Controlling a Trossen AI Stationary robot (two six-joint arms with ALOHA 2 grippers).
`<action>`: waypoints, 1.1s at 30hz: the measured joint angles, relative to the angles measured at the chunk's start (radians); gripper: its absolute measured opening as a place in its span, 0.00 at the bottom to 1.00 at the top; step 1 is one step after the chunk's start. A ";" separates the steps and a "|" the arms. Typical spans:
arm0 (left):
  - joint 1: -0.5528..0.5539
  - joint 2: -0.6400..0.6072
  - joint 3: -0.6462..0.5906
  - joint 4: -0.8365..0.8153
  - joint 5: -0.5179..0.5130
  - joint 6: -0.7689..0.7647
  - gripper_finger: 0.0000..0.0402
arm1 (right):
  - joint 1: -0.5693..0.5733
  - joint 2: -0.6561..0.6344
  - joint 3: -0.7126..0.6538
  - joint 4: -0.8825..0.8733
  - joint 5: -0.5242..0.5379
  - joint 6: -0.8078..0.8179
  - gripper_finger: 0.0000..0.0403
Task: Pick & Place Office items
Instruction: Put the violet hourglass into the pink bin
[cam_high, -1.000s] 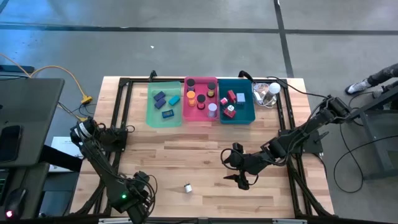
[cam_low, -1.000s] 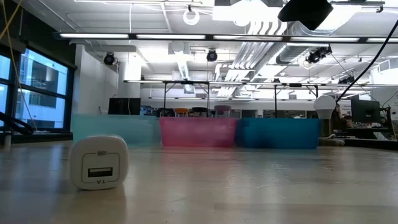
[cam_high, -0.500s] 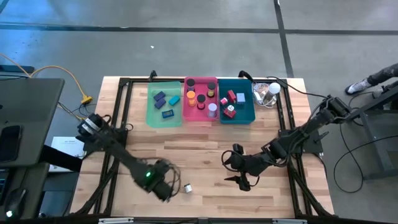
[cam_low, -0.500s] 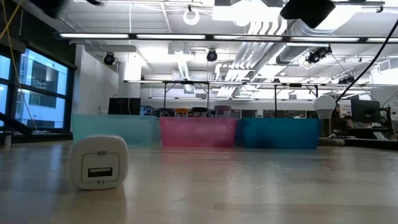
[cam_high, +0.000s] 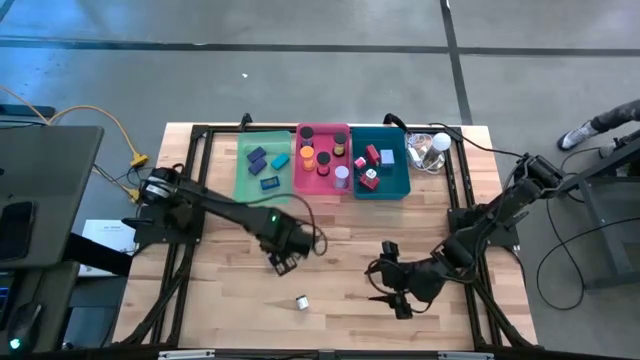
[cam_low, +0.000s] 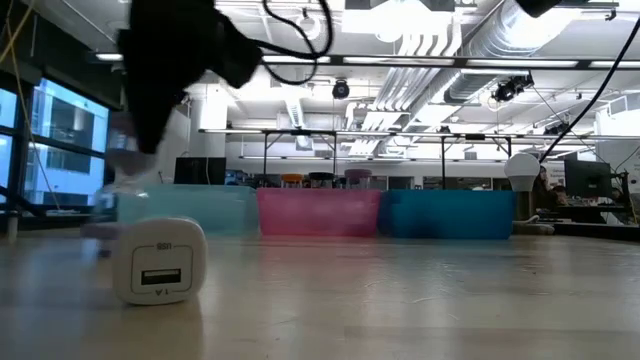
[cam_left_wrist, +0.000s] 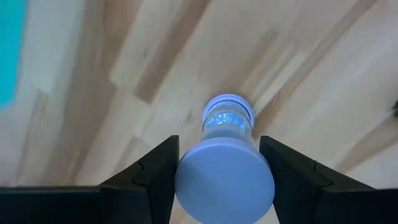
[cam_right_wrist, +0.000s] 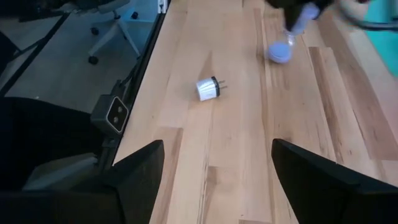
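Now, table (cam_high: 340, 230): bare pale wood planks.
Trays: green tray (cam_high: 245, 185), pink tray (cam_high: 322, 190) and teal tray (cam_high: 398, 185) side by side at the far edge, each with small office items (cam_high: 323, 158) inside.
Left gripper (cam_high: 283, 263): mid-table, clamped on the cylinder.
Right gripper (cam_high: 385, 290): near side, fingers spread wide, empty.
Cylinder (cam_left_wrist: 225, 177): round lavender cap, clear bluish body.
White charger (cam_high: 301, 301): lying on the wood between the grippers.

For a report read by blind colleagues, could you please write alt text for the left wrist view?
The left gripper holds a pale blue, round-topped object between its two dark fingers, seen from directly above over the light wooden table. A patch of teal shows at the picture's edge.
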 joint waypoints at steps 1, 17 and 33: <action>0.018 0.000 0.009 0.001 0.000 0.026 0.48 | 0.010 0.000 0.000 0.000 0.011 -0.001 0.71; 0.248 0.000 0.373 -0.063 -0.109 0.281 0.48 | 0.041 0.000 0.000 -0.007 0.073 -0.051 0.71; 0.565 0.057 0.407 0.048 -0.156 0.460 0.48 | 0.040 0.000 0.000 -0.021 0.074 -0.058 0.71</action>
